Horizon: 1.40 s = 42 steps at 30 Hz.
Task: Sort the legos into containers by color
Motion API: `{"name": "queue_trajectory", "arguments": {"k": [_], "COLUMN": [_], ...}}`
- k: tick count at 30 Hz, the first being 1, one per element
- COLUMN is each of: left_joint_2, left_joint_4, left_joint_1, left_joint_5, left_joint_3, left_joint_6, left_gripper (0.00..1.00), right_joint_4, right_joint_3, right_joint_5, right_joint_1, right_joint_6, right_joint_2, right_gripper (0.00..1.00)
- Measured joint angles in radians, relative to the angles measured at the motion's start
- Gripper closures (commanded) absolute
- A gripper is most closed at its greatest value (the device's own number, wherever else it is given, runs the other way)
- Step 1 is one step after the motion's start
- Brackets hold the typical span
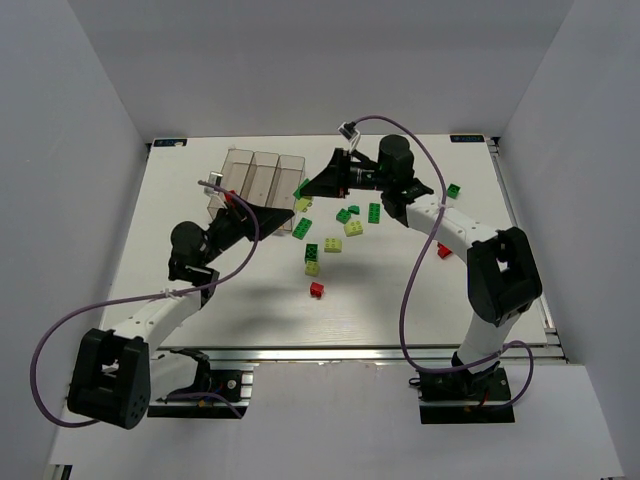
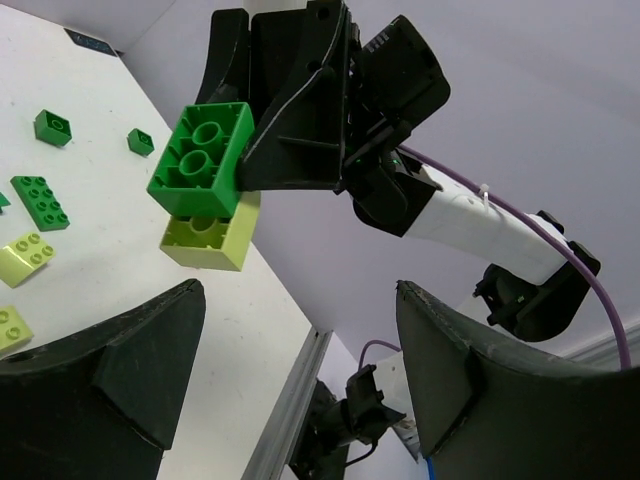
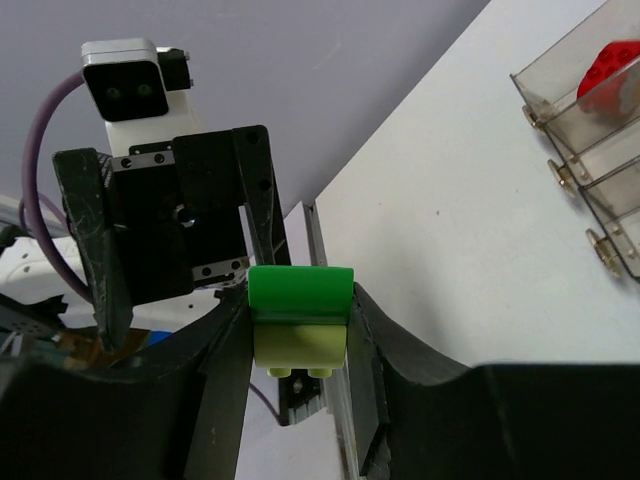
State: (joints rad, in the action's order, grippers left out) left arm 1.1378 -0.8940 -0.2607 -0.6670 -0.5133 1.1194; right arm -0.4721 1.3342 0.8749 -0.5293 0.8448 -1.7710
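Partly between right fingers (image 3: 375,350): stacked legos (image 3: 300,320)

The green brick (image 2: 200,160) is bright, the yellow-green brick (image 2: 208,238) pale, the containers (image 3: 565,100) smoky, with seemingly a red brick (image 3: 612,66).

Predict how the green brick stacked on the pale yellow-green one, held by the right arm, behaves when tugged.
Probably stiff: the green brick and pale yellow-green brick keep sharp edges between the right arm's fingers. Likely light: both are small plastic, smaller than the fingers. Joined only by studs, the pair may split if tugged sideways.
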Motion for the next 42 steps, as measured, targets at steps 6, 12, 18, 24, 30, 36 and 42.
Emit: {"name": "queue_trajectory", "arguments": {"k": [6, 12, 18, 24, 30, 36, 42], "left_joint_2": [0.034, 0.074, 0.109, 0.154, 0.198, 0.217, 0.243], "left_joint_4": [-0.023, -0.024, -0.035, -0.074, -0.124, -0.16, -0.191], "left_joint_1": [-0.008, -0.021, -0.036, -0.052, -0.062, -0.064, -0.064], "left_joint_5": [0.001, 0.002, 0.002, 0.002, -0.004, -0.006, -0.014], "left_joint_3": [-0.002, -0.022, -0.051, -0.072, -0.074, -0.074, -0.077], "left_joint_6": [0.004, 0.002, 0.005, 0.018, 0.055, 0.089, 0.106], "left_gripper": [0.14, 0.16, 0.18, 0.26, 0.43, 0.66, 0.85], "right_joint_4": [-0.06, -0.132, -0.172, -0.193, -0.211, -0.217, -0.233], "right_joint_3": [-0.029, -0.045, -0.068, -0.075, -0.075, -0.077, -0.086], "right_joint_5": [0.016, 0.025, 0.026, 0.026, 0.026, 0.027, 0.024], "right_joint_1": [0.004, 0.003, 0.003, 0.003, 0.003, 0.004, 0.005], "right_joint_6": [0.079, 0.14, 0.172, 0.194, 0.204, 0.21, 0.213], "right_joint_2": [0.014, 0.026, 0.035, 0.035, 0.035, 0.035, 0.035], "right_gripper": [1.0, 1.0, 1.0, 1.0, 1.0, 1.0, 0.68]}}
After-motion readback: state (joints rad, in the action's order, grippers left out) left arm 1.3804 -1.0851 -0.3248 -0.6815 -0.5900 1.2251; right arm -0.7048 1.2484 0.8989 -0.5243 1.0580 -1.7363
